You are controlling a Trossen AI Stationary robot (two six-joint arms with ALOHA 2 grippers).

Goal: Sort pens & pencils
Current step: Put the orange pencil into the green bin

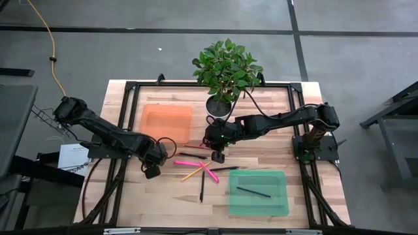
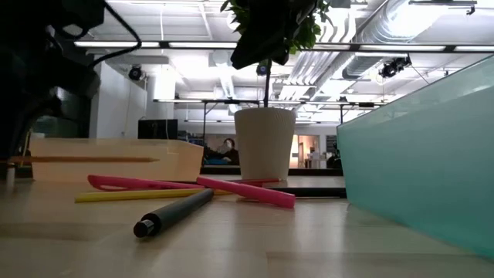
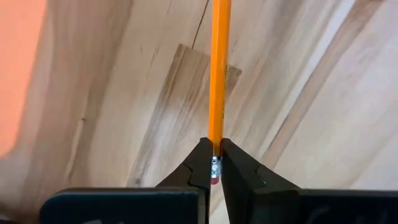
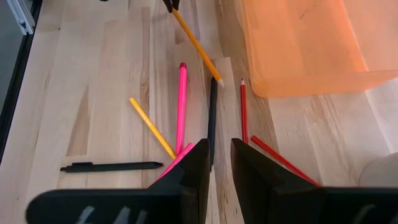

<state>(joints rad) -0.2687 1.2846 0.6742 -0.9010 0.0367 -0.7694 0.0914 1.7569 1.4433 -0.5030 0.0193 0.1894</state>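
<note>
My left gripper (image 1: pixel 151 172) points down over the table's left middle and is shut on an orange pencil (image 3: pixel 219 68), which the low view shows as a level stick (image 2: pixel 85 160) in front of the orange tray (image 1: pixel 166 121). Loose on the wood at mid-table lie pink pens (image 4: pixel 181 106), a yellow pencil (image 4: pixel 152 127), a black pen (image 4: pixel 112 166), a long dark pencil (image 4: pixel 212 118) and two red pencils (image 4: pixel 243 112). My right gripper (image 4: pixel 220 163) hovers above them, narrowly open, with nothing between its fingers. One black pen (image 1: pixel 253 192) lies in the green tray (image 1: pixel 258 209). My left gripper pinches the orange pencil at its eraser end, on the metal band (image 3: pixel 215 167), between its two fingertips. The fingers come from above, pointing down, and lie across the pencil. The pencil sticks out about level toward the table's right, lifted clear of the wood.
A potted plant (image 1: pixel 225 72) in a white pot (image 2: pixel 265 143) stands at the table's far middle, just behind my right arm. The orange tray's near wall (image 4: pixel 311 84) is close to the red pencils. Bare wood lies along the near edge, left of the green tray.
</note>
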